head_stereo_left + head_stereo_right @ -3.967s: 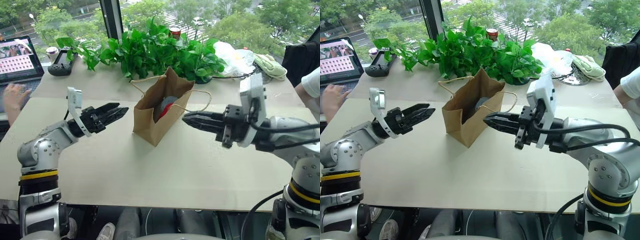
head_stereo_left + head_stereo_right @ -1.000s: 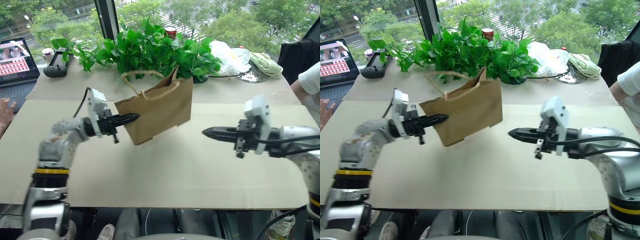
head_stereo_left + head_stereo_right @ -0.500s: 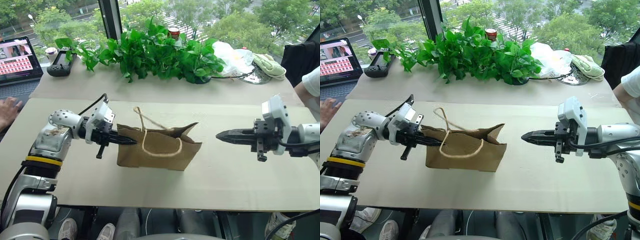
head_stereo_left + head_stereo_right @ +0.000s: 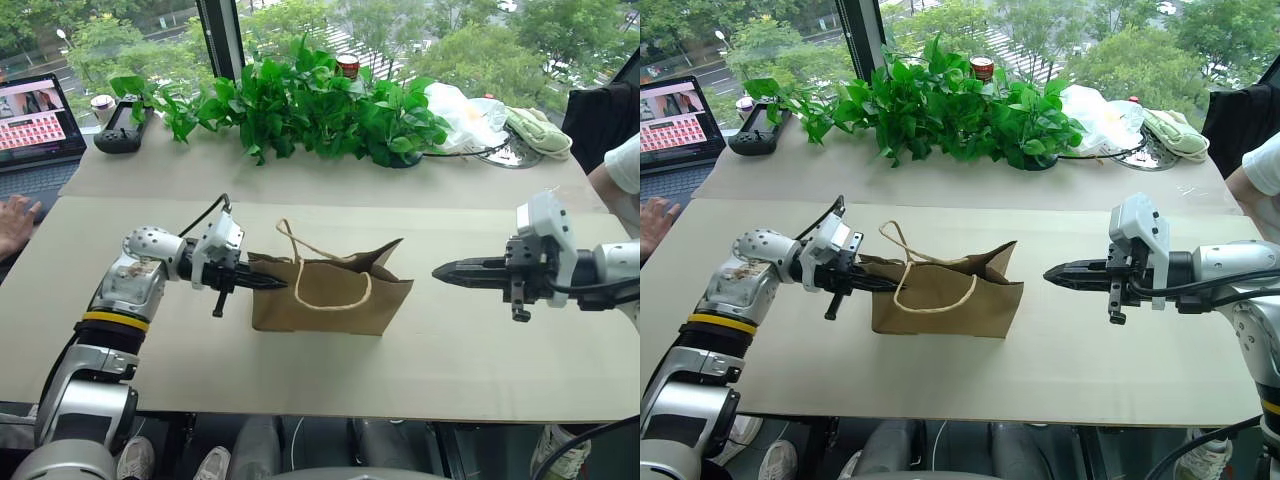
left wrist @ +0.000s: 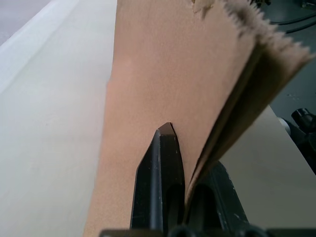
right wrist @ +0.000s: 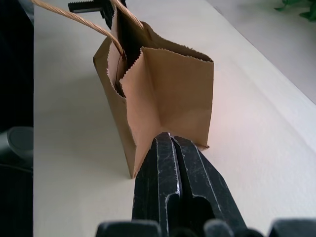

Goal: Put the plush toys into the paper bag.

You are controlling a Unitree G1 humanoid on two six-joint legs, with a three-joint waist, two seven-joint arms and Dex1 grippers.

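Observation:
The brown paper bag (image 4: 330, 295) stands upright on the table's near half, its mouth up and its cord handle (image 4: 320, 285) draped over the front face. My left gripper (image 4: 268, 284) reaches in from the left and is shut on the bag's left top edge. In the left wrist view the paper (image 5: 168, 64) is pinched between the two black fingers (image 5: 163, 168). My right gripper (image 4: 445, 271) hovers level to the bag's right, shut and empty, a hand's width from it. It points at the bag's side fold (image 6: 173, 94). The plush toys are hidden.
A row of leafy plants (image 4: 310, 100) lines the table's far side, with a can (image 4: 348, 65) behind. A laptop (image 4: 35, 110), a black controller (image 4: 120, 125) and a person's hand (image 4: 15, 215) are far left. A white plastic bag (image 4: 460, 110), pale green cloth (image 4: 540, 130) and a person's sleeve (image 4: 622, 165) are far right.
Earlier the bag hung tilted in the air from my left gripper. It has come down to stand on the table, still held. The right gripper has stayed about where it was.

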